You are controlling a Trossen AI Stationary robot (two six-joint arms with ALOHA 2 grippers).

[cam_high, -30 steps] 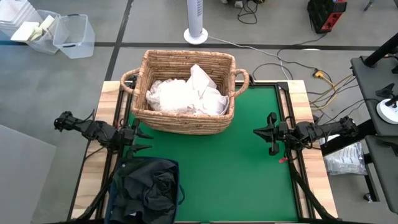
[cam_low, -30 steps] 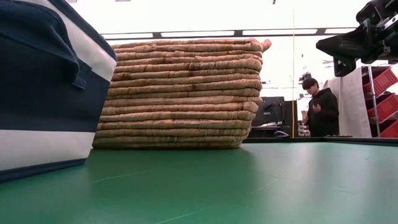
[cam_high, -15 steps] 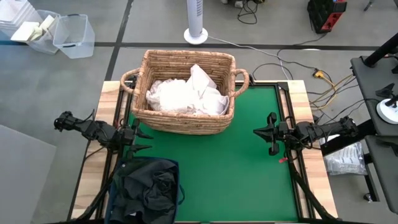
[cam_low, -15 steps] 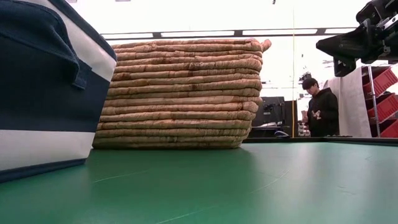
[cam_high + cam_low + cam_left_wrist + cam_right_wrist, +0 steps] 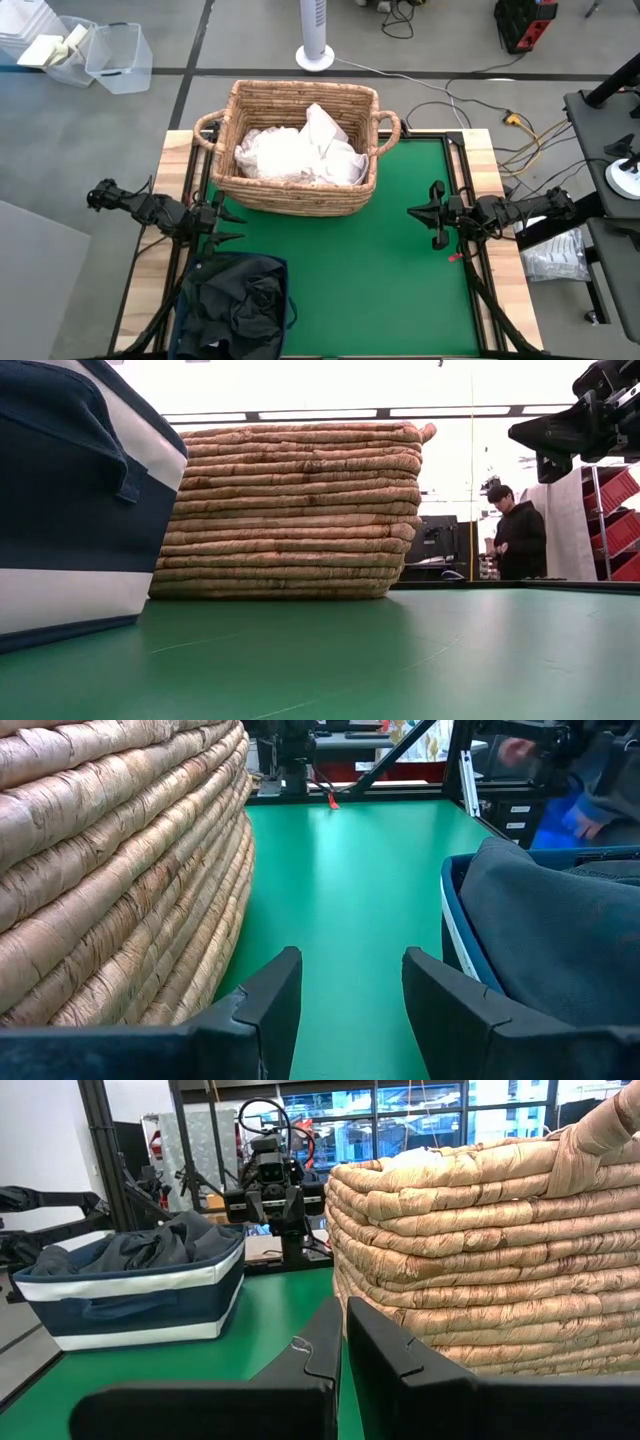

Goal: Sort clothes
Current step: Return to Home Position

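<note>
The white clothes [image 5: 300, 150] lie heaped inside the wicker basket [image 5: 300, 197] at the table's far side. The dark clothes [image 5: 235, 305] fill the navy bin [image 5: 284, 285] at the near left corner, and show over its rim in the wrist views [image 5: 560, 920] [image 5: 150, 1245]. My left gripper [image 5: 238, 226] [image 5: 352, 990] hovers open at the left edge, between basket and bin, pointing right. My right gripper [image 5: 412, 211] [image 5: 343, 1330] hovers shut at the right edge, pointing left toward the basket [image 5: 480, 1260]. Neither touches anything.
Bare green mat [image 5: 380, 270] stretches between the basket, the bin and the right gripper. In the low view the bin [image 5: 70, 510] stands left, the basket [image 5: 290, 510] in the middle, the right arm [image 5: 570, 425] above. A person [image 5: 520, 540] stands beyond the table.
</note>
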